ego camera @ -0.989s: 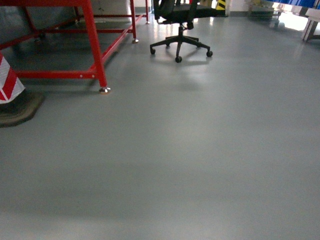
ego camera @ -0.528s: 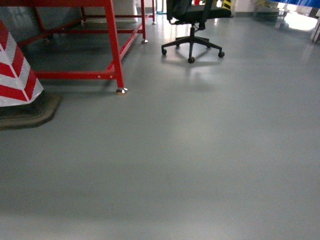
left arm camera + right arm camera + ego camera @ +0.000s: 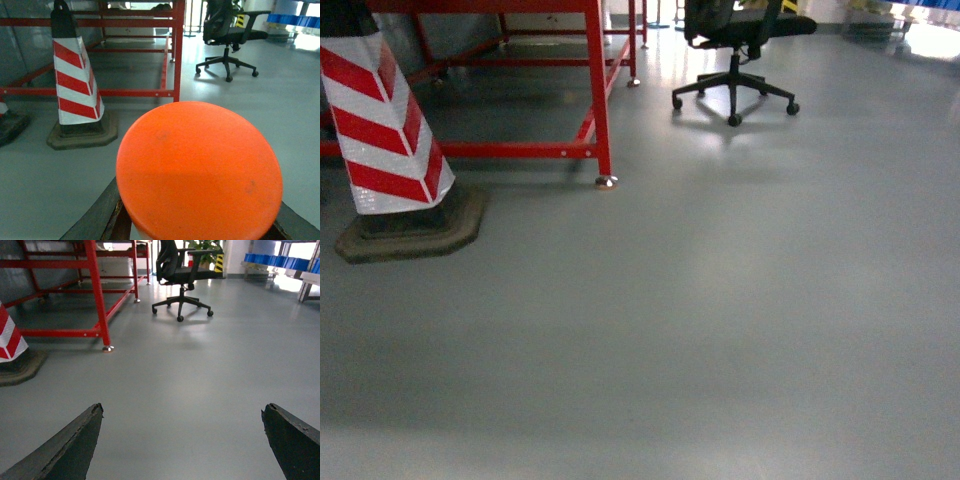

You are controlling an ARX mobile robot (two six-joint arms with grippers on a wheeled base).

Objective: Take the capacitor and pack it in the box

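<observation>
Gripping an unlabelled orange-topped capacitor (image 3: 199, 170), left pincer (image 3: 200, 220) is closed; right pincer (image 3: 182, 440) gapes wide.

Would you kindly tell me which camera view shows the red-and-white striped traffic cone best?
The left wrist view: the red-and-white striped traffic cone appears whole, from black tip to dark base, beside the red metal frame. The head view cuts off its top. The right wrist view catches only an edge at the left border.
</observation>
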